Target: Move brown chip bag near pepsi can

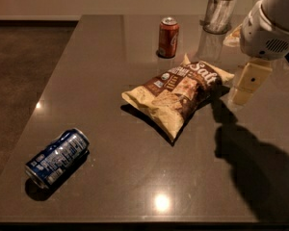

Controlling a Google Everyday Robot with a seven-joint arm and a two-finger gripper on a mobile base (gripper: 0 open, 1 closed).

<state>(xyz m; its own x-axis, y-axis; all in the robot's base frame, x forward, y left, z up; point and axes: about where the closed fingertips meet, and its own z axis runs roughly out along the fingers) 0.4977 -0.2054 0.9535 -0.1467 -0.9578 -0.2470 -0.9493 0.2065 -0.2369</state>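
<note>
The brown chip bag (179, 93) lies flat near the middle of the dark table, its "Salt" lettering facing the far right. The pepsi can (58, 157), dark blue with a silver top, lies on its side near the front left corner, far from the bag. My gripper (244, 86) hangs from the white arm at the right, just off the bag's right end and above the table. It holds nothing that I can see.
A red-orange soda can (168, 36) stands upright behind the bag. A glass container (219, 12) stands at the back right. The table's left edge (41, 93) drops to a dark floor. The arm's shadow (253, 167) lies at the front right.
</note>
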